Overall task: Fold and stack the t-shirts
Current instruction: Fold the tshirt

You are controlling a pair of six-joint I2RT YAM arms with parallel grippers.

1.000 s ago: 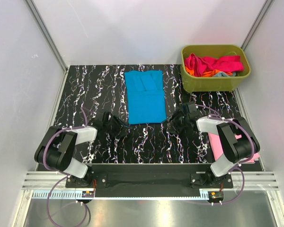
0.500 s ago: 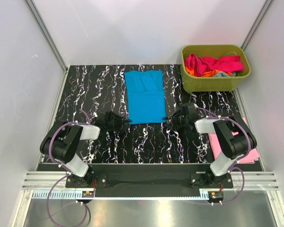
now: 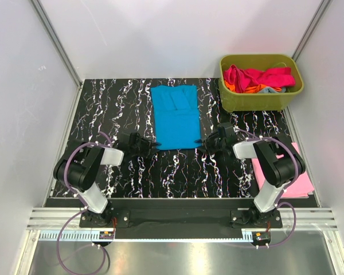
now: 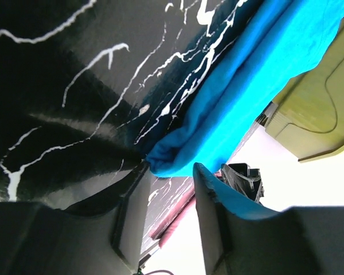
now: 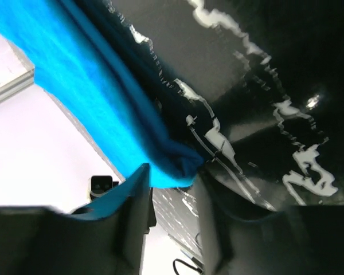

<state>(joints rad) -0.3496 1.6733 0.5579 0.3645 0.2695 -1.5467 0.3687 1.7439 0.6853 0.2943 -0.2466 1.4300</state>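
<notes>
A bright cyan t-shirt (image 3: 176, 116), folded into a long strip, lies flat mid-table. My left gripper (image 3: 151, 145) sits low at its near left corner and my right gripper (image 3: 204, 143) at its near right corner. In the left wrist view the cyan t-shirt's (image 4: 252, 86) corner reaches in between the tips of the open left gripper (image 4: 171, 169), and a gap shows between the jaws. In the right wrist view the cyan t-shirt's (image 5: 92, 97) bunched corner sits between the tips of the open right gripper (image 5: 173, 172). A light pink t-shirt (image 3: 282, 175) lies flat at the near right.
An olive-green tub (image 3: 261, 97) at the back right holds magenta, orange and grey-blue shirts (image 3: 258, 77). Part of the tub (image 4: 315, 109) also shows in the left wrist view. White walls close in the black marbled table (image 3: 109, 109) on three sides.
Both grippers have slid forward to the cyan t-shirt's near corners, and their jaws have narrowed. More of the pink t-shirt shows as the right arm stretches out.
</notes>
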